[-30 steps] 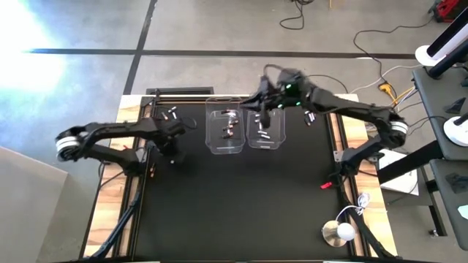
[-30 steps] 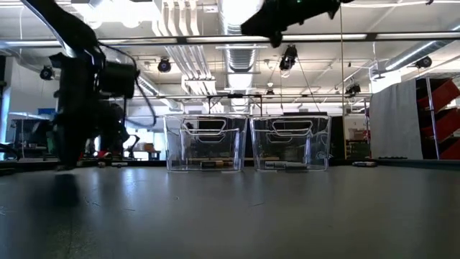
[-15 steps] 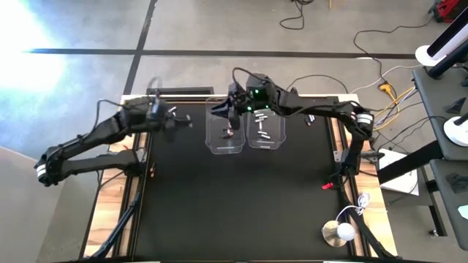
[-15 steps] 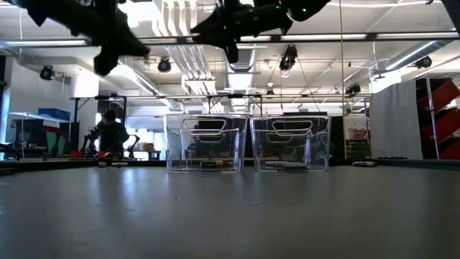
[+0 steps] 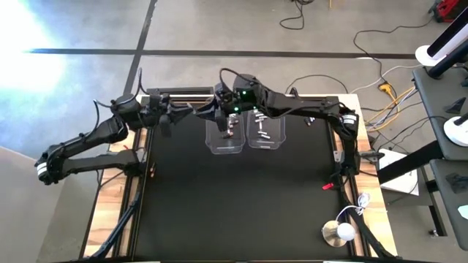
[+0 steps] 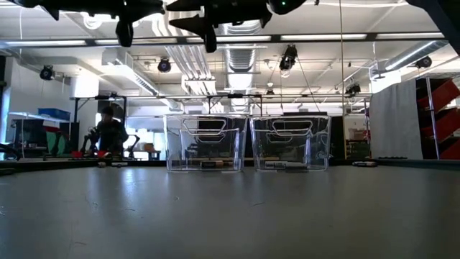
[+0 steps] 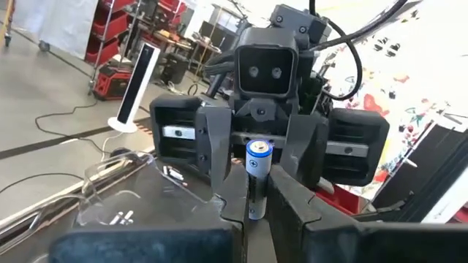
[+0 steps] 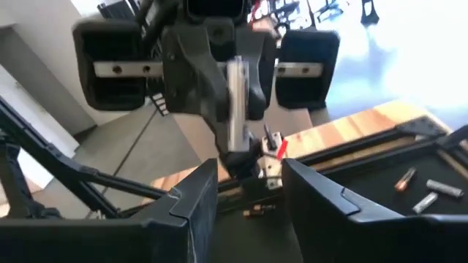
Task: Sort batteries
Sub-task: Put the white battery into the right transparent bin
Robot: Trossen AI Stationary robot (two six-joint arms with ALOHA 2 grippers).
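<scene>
A silvery-white battery (image 7: 258, 164) with a blue-ringed top stands upright in my left gripper (image 7: 256, 203), which is shut on it. The gripper points level, high over the table's far left (image 5: 191, 112). My right gripper (image 8: 248, 191) faces it from the table's right (image 5: 208, 113), also level. It is open. Its two fingers stand to either side of the battery (image 8: 235, 102), apart from it. More batteries lie in the two clear bins (image 5: 225, 133) (image 5: 265, 131). Loose ones (image 8: 406, 179) lie on the black mat. My left gripper pinches the battery's lower half (image 7: 254, 196) between its two fingers. The fingers come level from the table's left and lie across the battery. The battery stands upright with its blue-ringed end up, lifted well clear of the table.
The two bins stand side by side at the table's far middle (image 6: 205, 142) (image 6: 290, 142). A few loose batteries (image 5: 311, 118) lie right of the bins. A person (image 6: 109, 133) sits in the room behind. The black mat (image 5: 241, 204) stretches toward the near edge.
My left gripper has risen from the mat at the table's far left and tipped from pointing down to level, facing right. My right gripper has moved from above the right bin toward the table's left, past the left bin, until it faces the left gripper.
</scene>
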